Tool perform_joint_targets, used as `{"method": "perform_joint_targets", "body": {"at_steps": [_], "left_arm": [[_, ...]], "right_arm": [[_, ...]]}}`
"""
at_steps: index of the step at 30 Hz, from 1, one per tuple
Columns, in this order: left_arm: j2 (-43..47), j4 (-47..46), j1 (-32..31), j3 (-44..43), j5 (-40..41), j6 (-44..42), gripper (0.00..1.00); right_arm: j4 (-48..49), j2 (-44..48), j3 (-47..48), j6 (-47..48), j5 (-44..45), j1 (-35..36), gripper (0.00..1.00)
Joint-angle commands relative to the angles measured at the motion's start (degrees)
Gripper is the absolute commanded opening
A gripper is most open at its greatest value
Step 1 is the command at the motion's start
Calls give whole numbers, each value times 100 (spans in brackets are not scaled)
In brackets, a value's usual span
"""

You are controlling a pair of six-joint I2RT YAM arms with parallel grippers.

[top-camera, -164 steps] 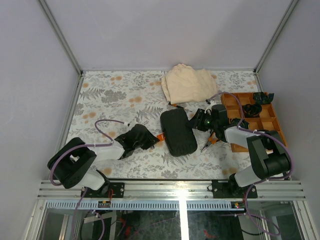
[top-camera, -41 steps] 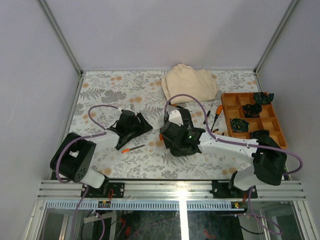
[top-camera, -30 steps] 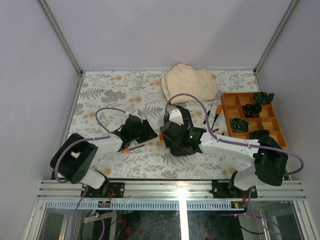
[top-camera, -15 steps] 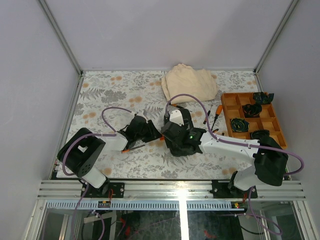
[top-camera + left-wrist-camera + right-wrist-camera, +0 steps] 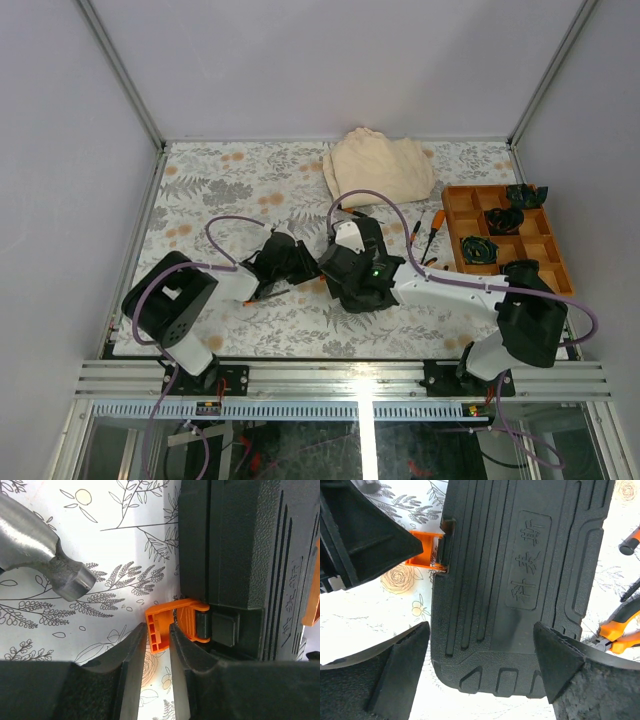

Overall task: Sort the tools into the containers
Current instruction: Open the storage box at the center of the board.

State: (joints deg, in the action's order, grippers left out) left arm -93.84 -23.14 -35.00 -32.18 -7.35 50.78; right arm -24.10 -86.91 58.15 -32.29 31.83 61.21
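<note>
The black tool case (image 5: pixel 520 580) lies shut on the floral table. Its orange latch (image 5: pixel 175 617) sticks out on the left side. My left gripper (image 5: pixel 157 630) is shut on that latch, one finger against each side of it; from above the left gripper (image 5: pixel 303 267) sits at the case's left edge. My right gripper (image 5: pixel 481 627) stands wide open, straddling the case's near end, and from above it (image 5: pixel 350 280) covers most of the case (image 5: pixel 355 302). A hammer's metal head (image 5: pixel 45 565) lies left of the latch. Orange pliers (image 5: pixel 615 635) and a screwdriver (image 5: pixel 432 222) lie right of the case.
A small orange-handled screwdriver (image 5: pixel 266 293) lies just below the left arm. A beige folded cloth (image 5: pixel 378 168) sits at the back. An orange compartment tray (image 5: pixel 505 262) holding black items stands at the right edge.
My left gripper is at the orange latch by the case's side, as before, its jaws about as narrow. The right gripper has moved left over the case.
</note>
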Motion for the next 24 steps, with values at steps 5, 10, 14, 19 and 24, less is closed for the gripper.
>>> {"method": "perform_joint_targets", "body": {"at_steps": [5,10,14,19,24], "left_arm": [[-369,666,-59,190,366,-86,21],[-433,669,-59,199,383,-92,19],[-440,649,-61,213,379,-86,18],[-463,672,-59,205,403,-95,17],[-573,757,-59,215,505,-95,15]], "right_arm": [[-135,-470,489,238,162,-31,96],[-295,-803,730,387,318,-30,98],[-374,-1123,821,449,460,-32,99],[-627,-1278,909,415,770,-30,98],[-860,-1159,946,291,995,-30,96]]}}
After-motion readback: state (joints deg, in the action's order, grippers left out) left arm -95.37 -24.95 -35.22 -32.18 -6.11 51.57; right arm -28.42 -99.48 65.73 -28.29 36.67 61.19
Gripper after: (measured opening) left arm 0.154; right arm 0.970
